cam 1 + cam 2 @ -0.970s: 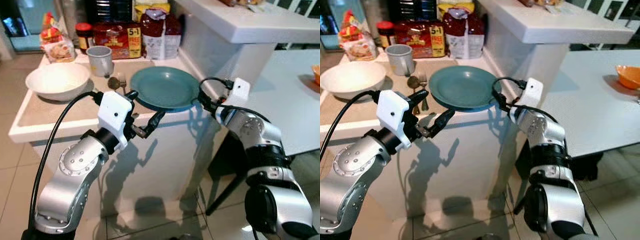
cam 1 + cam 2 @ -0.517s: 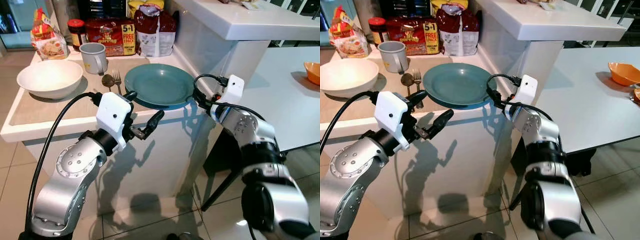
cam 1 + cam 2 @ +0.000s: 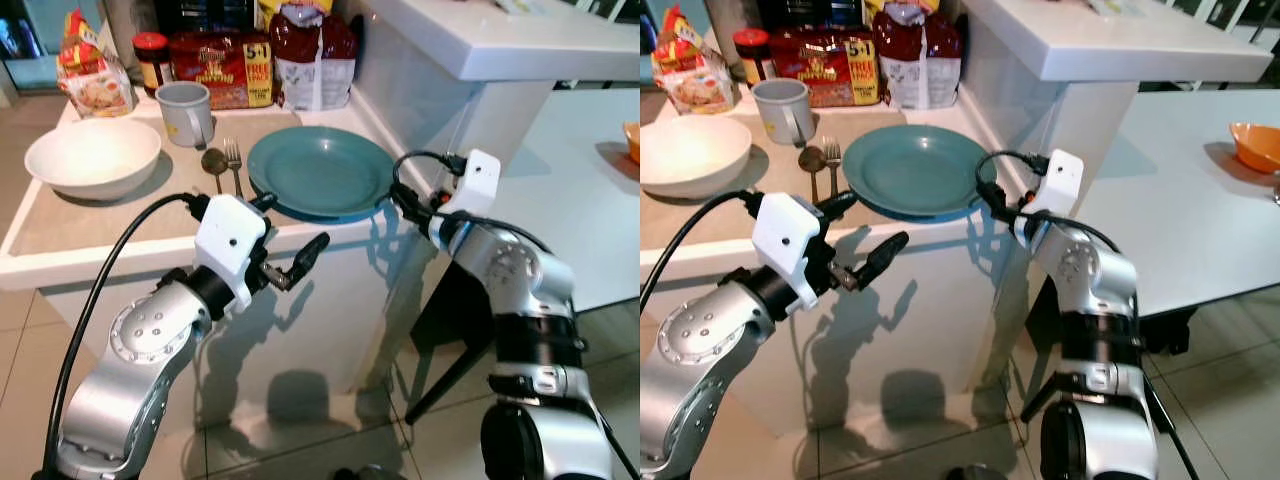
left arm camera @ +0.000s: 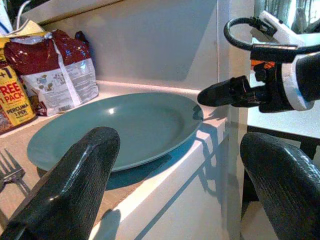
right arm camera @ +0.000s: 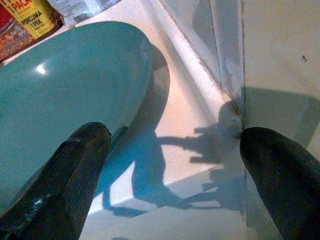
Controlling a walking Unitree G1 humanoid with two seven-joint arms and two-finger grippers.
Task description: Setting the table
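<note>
A teal plate (image 3: 322, 170) lies near the front edge of the pale counter (image 3: 60, 235). My left gripper (image 3: 292, 225) hovers open just in front of that edge, at the plate's near-left side, with nothing between its fingers (image 4: 75, 185). My right gripper (image 3: 404, 203) is at the plate's right rim, also open. In the right wrist view one finger (image 5: 60, 185) is over the plate's (image 5: 65, 90) rim and the other (image 5: 285, 175) is by the white wall. Neither gripper holds anything.
A white bowl (image 3: 92, 157), a grey mug (image 3: 186, 112), and a spoon and fork (image 3: 225, 165) sit left of the plate, with food packets (image 3: 215, 65) behind. A raised white ledge (image 3: 500, 40) stands to the right. A white dining table (image 3: 1200, 220) carries an orange bowl (image 3: 1255, 145).
The view has shifted a little. Both grippers stay open near the plate with no clear move of their own, and the plate has not moved.
</note>
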